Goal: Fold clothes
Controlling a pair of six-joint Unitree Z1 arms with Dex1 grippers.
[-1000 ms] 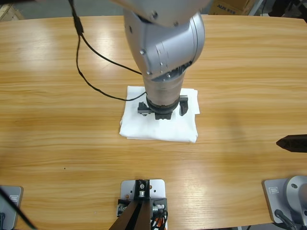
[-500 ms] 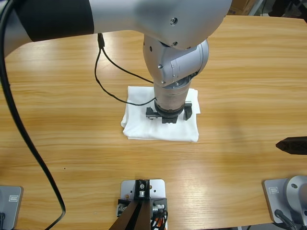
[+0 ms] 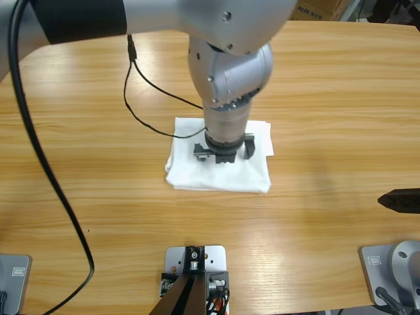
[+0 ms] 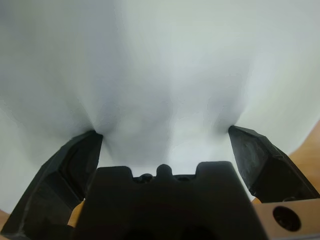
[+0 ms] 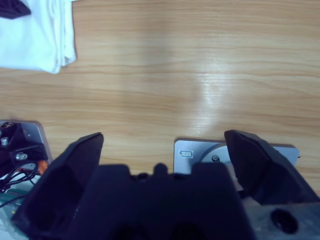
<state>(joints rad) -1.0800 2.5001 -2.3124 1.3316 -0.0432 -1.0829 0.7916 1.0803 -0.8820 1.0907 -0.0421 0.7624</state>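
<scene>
The white T-shirt lies folded into a small rectangular bundle near the middle of the wooden table. My left gripper comes straight down onto it, jaws open and spread across the cloth. In the left wrist view the white T-shirt fills nearly everything, and the left gripper presses into it with dimples at both tips. My right gripper shows only as a black tip at the right edge, well clear of the shirt. The right gripper is open over bare wood, with the T-shirt far off.
A black cable trails from the left arm across the table's far left part and down the left side. The left arm's big silver elbow hides the table behind the shirt. Bare wood surrounds the bundle.
The left arm's upper links have swung over the table. Its gripper drifted a little right, then back left, coming down onto the shirt. The right gripper has not moved.
</scene>
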